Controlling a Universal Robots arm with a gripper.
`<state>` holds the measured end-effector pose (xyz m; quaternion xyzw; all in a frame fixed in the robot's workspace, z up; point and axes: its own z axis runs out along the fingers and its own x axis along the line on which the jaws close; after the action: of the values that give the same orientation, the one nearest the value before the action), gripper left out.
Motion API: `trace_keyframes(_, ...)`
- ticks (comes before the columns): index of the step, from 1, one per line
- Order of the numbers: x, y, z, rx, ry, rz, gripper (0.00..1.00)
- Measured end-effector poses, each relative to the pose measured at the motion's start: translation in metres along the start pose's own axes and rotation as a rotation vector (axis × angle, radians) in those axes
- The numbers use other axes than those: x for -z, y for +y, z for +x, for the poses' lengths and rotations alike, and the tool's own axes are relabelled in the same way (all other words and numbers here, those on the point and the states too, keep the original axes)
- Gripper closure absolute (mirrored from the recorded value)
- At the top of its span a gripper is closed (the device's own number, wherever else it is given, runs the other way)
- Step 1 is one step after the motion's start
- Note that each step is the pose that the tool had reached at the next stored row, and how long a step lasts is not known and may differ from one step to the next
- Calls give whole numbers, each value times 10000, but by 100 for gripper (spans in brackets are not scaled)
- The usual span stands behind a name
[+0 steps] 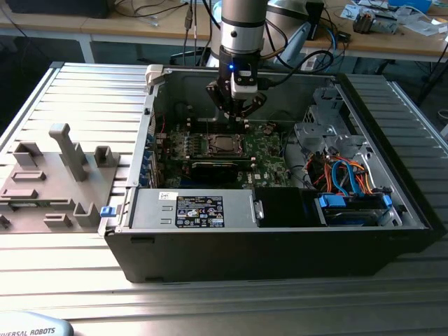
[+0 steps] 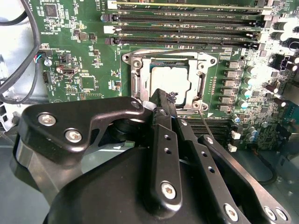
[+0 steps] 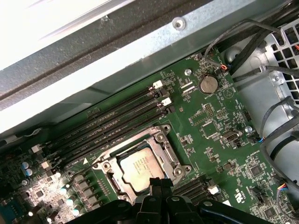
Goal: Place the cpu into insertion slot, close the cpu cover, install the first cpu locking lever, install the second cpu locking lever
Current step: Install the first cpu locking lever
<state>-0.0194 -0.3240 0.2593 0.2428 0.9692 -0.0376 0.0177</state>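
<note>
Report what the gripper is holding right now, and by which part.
Nothing visibly held. The gripper hangs with fingers together over the edge of the cpu cover; the cpu already sits in the insertion slot.

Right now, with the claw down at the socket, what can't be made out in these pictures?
- Near edge of the cpu and its insertion slot: covered by the claw in both wrist views.
- Whether a locking lever is latched: a thin wire runs beside the claw in the second wrist view, its end hidden behind the fingers.
- Cpu cover state: too small in the exterior view, beneath the claw.
</note>
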Motion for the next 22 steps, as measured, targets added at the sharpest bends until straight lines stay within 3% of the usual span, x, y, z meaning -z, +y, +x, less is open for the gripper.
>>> trace_keyframes(22, 0, 0, 0, 190, -12, -10, 89)
